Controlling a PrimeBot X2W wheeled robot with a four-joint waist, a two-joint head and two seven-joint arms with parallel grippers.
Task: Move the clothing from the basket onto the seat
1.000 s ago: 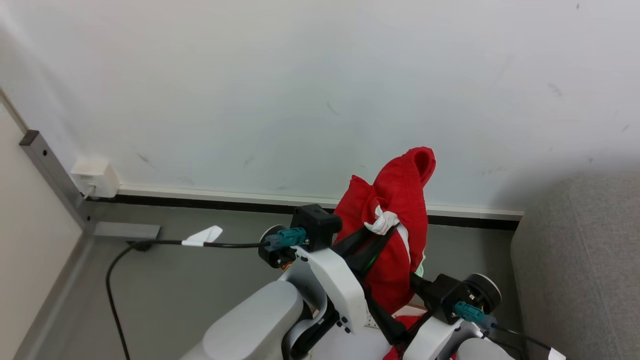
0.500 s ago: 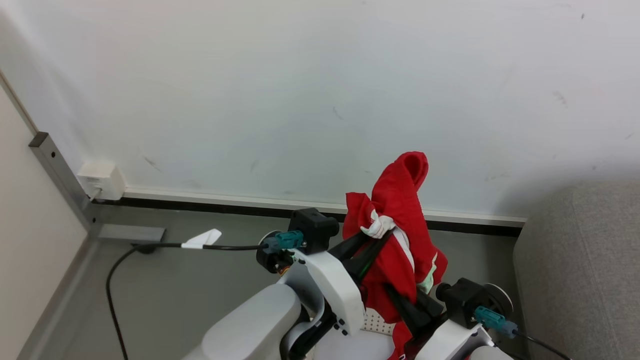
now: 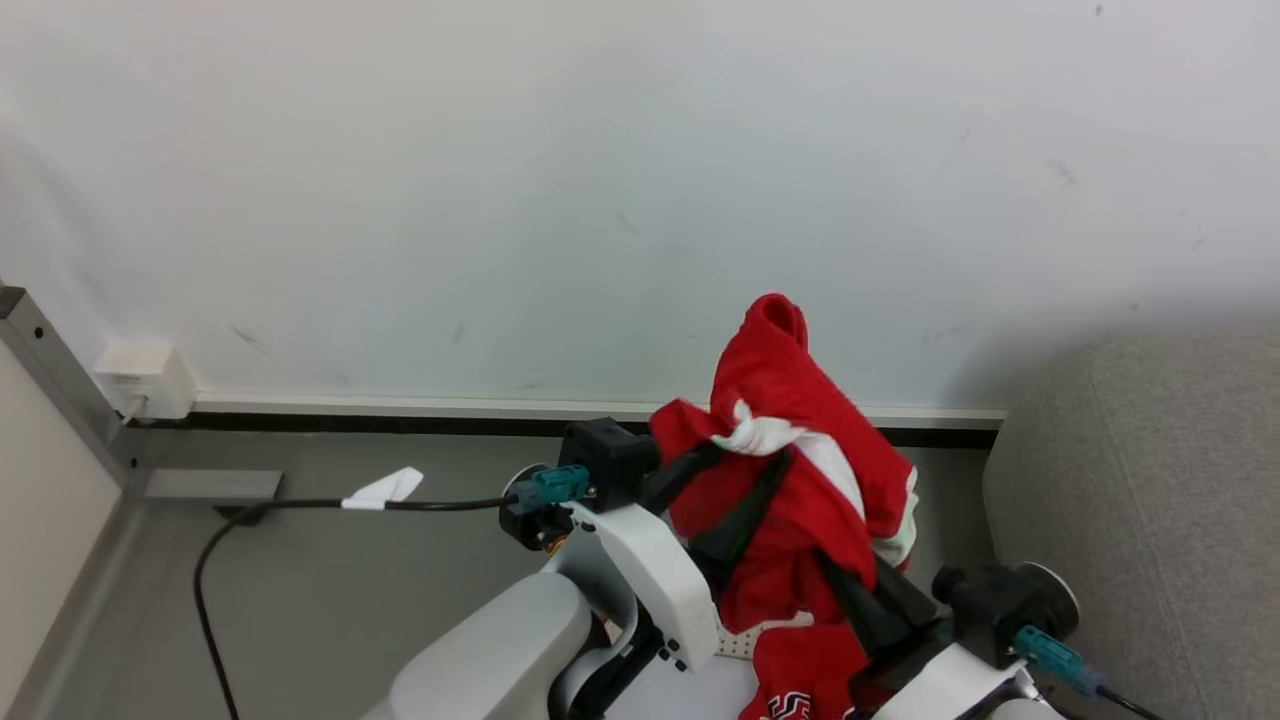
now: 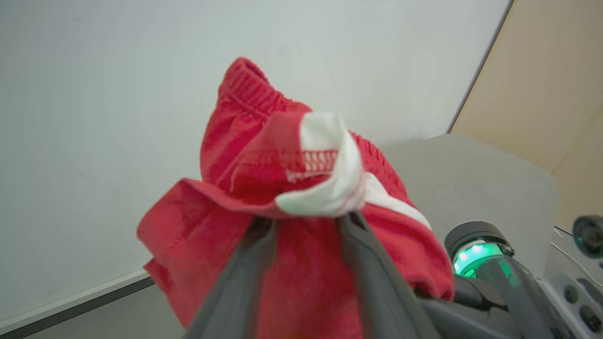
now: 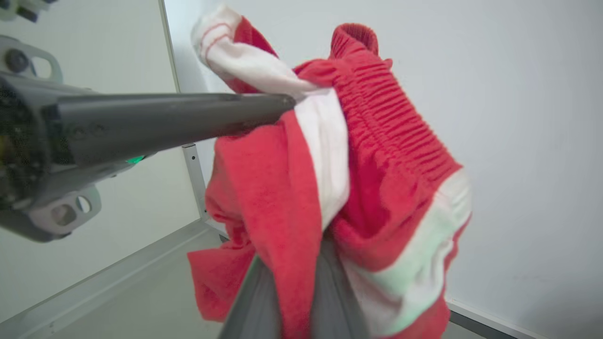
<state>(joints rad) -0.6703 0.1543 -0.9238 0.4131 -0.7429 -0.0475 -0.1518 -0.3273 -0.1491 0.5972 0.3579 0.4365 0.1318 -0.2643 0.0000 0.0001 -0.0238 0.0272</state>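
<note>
Head view first: the clothing (image 3: 790, 480) is up in the air, a bright red bundle with white trim, sitting a touch toward 5 o'clock from centre and held between both arms in front of the white wall (image 3: 600, 200). The left gripper (image 3: 745, 460) comes in from 7 o'clock, and its two dark fingers stand parted, released rather than pinching, with the white-trimmed hem draped across their tips. The left wrist view confirms it: the left gripper (image 4: 306, 219) shows a clear gap between the fingers, with cloth lying over the top. The right gripper (image 3: 835, 570) reaches up from 5 o'clock and disappears into the lower folds. From the right wrist camera, the right gripper (image 5: 301, 287) is clenched, its fingers nearly together with a strip of red fabric caught between them, so it is grasping the clothing.

Down at 6 o'clock a sliver of the basket (image 3: 745, 640) peeks out, white with small holes, and a red fold with dark lettering hangs just beside it (whether that is a separate garment, I cannot tell). The seat (image 3: 1150, 500), grey and rounded, fills the 3 to 4 o'clock side, near the bundle but not touching it. Over at 9 o'clock, a wall socket (image 3: 145, 378) sits above the grey floor (image 3: 350, 600).
</note>
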